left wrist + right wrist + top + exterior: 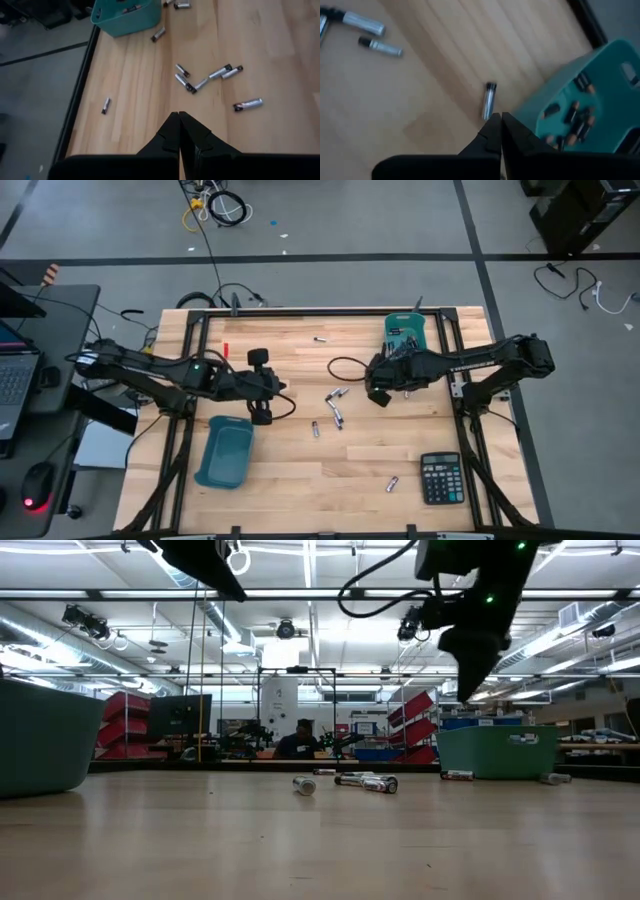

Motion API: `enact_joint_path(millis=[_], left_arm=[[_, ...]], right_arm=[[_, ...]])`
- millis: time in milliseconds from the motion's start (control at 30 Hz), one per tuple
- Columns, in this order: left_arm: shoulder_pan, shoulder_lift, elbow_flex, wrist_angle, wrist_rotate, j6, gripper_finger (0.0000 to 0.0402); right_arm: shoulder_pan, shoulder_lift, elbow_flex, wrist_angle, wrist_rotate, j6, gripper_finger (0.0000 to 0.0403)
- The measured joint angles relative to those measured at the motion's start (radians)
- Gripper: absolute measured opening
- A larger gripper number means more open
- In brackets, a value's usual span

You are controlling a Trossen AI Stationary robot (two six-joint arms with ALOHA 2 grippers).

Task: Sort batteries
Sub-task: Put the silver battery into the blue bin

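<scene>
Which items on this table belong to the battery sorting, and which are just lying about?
Part of the job:
- loose batteries mid-table, one near the front
- teal bin holding batteries, far right
- teal bin, front left
- left gripper, shut
- right gripper, shut

Just lying about:
- calculator
- small red item
</scene>
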Motion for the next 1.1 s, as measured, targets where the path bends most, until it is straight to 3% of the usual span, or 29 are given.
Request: enact_joint_path(millis=[233,367,533,800,933,1100], left_arm=[[0.005,0.048,-0.002,0.044,-0.002,0.074,0.0000],[0.025,0.085,-0.090,0.312,0.021,0.186,0.0001],[0.075,0.120,-0.209,0.553,0.094,0.311,0.0001],[0.177,0.179,-0.363,0.896,0.275,0.255,0.0001],[0.197,0.250,-0.404,1.013,0.278,0.255,0.0001],[0.214,0.315,-0.409,1.095,0.264,0.256,0.0001]], right_arm=[[-0.003,-0.151,0.000,-0.101,-0.086,0.100,0.0000],[-0.037,-0.238,0.000,-0.052,-0.174,0.077,0.0000],[-0.066,-0.300,0.000,-0.028,-0.178,0.026,0.0002],[-0.045,-0.317,0.000,-0.110,-0.268,0.039,0.0020],[-0.040,-0.306,0.000,-0.165,-0.302,0.124,0.0030],[-0.048,-0.249,0.000,-0.290,-0.303,0.352,0.0046]])
